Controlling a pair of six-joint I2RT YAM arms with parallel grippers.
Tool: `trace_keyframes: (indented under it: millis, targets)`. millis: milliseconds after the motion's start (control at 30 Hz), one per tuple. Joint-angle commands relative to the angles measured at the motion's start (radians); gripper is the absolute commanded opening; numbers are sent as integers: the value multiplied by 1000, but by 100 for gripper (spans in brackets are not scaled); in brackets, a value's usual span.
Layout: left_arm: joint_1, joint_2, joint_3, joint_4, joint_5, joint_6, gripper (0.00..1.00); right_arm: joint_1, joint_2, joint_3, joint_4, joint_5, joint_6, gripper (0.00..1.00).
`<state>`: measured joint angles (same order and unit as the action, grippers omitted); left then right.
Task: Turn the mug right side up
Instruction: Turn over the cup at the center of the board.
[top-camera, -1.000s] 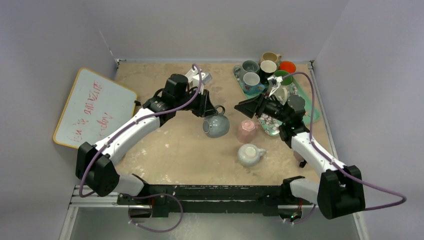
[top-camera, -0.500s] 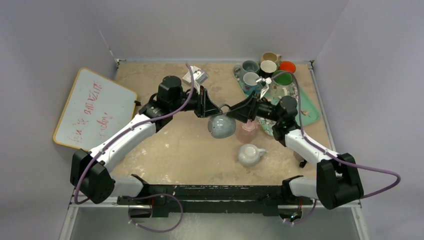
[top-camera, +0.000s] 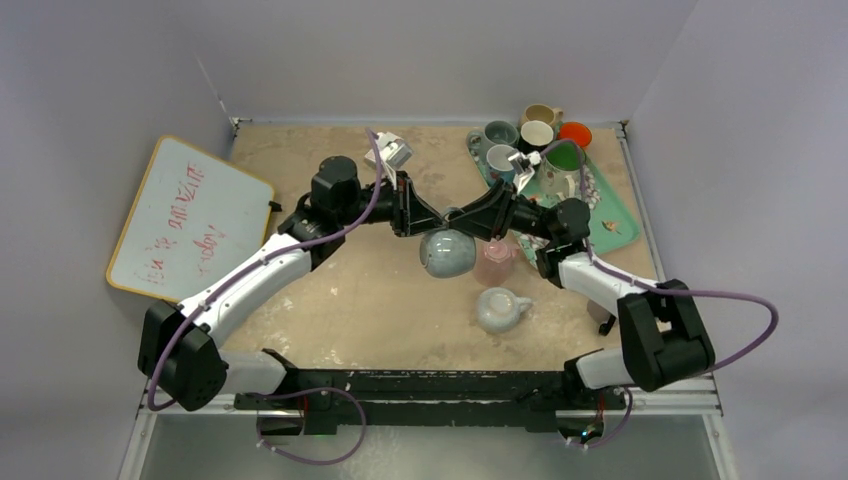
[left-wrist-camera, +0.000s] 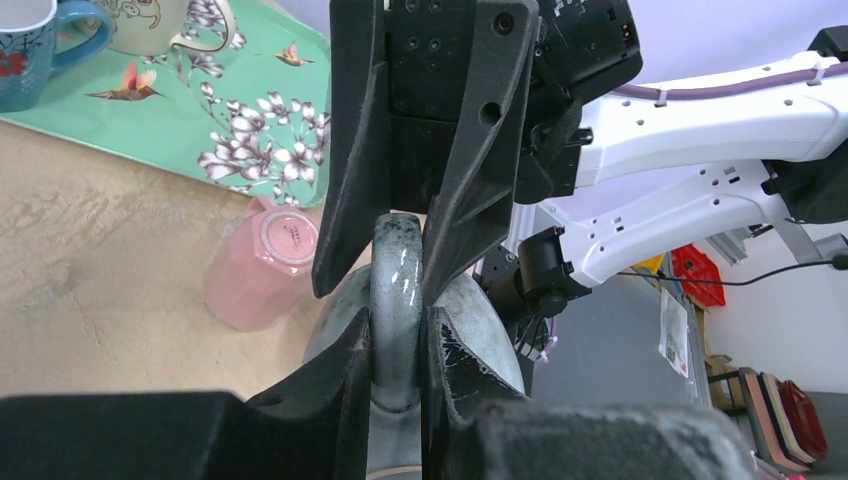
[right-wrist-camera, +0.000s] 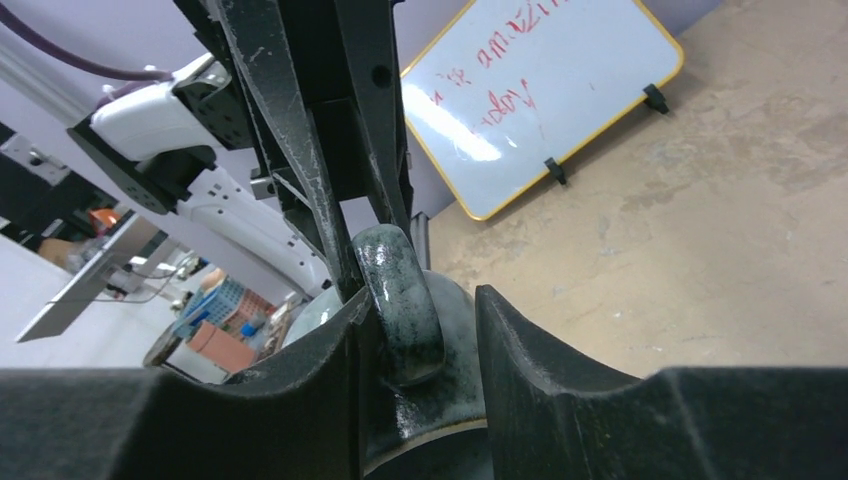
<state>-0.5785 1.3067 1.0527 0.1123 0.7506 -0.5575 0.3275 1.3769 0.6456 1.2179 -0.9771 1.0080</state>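
**Second arm closes in on the held mug**

- Change: a second ago the right arm sat back toward the right of the overhead frame. Now it has swung to the centre, and its tips meet the left arm's over the grey-blue mug (top-camera: 447, 252).
- The mug is off the surface (top-camera: 350, 300), hanging mid-frame and carried slightly right of where it was.
- Left fingers (left-wrist-camera: 330, 400): clamped on the mug's handle (left-wrist-camera: 397, 290).
- Right fingers (right-wrist-camera: 540, 360): straddling the same handle. One side touches and a gap shows on the other, so they are apart, not yet gripping.
- My read: a handover or two-arm regrip is being set up so the mug can be rotated upright. The turn itself is not done.
- I can't make out the mug's mouth from above.

Counts:
- Arms: two.
- Held mug: one.
- Pink cup (top-camera: 493, 262), upside down just right of the held mug: one.
- Pale mug (top-camera: 499, 309), lower centre: one.
- Tray (top-camera: 620, 215), upper right: one, with at least six mugs on it; more may be hidden behind the arm.
- Whiteboard (top-camera: 190, 215), left: one.
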Motion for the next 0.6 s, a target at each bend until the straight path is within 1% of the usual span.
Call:
trace_keyframes:
  millis: [0, 33, 133, 167, 300, 400, 500, 533, 567]
  targets:
    - [-1, -56, 12, 162, 32, -37, 0, 7, 48, -9, 295, -31, 158, 35]
    - [-1, -57, 11, 164, 30, -37, 0, 7, 55, -11, 313, -31, 176, 30]
    - [-1, -64, 7, 162, 21, -34, 0, 7, 82, -17, 386, -24, 222, 6]
    - [-1, -67, 7, 154, 14, -30, 0, 7, 86, -17, 395, -22, 226, 0]
    - [0, -81, 20, 75, -26, 8, 0, 7, 91, -12, 373, -20, 220, 0]
    - [-1, -93, 34, 0, -68, 43, 17, 7, 90, -9, 350, -18, 214, 0]
    - [-1, -105, 54, -83, -122, 76, 41, 5, 89, 1, 316, -25, 207, 0]
    - [-1, -109, 59, -108, -130, 87, 50, 5, 90, 6, 300, -25, 197, 0]
    - [0, -116, 64, -147, -140, 96, 56, 5, 88, 9, 281, -22, 187, 0]
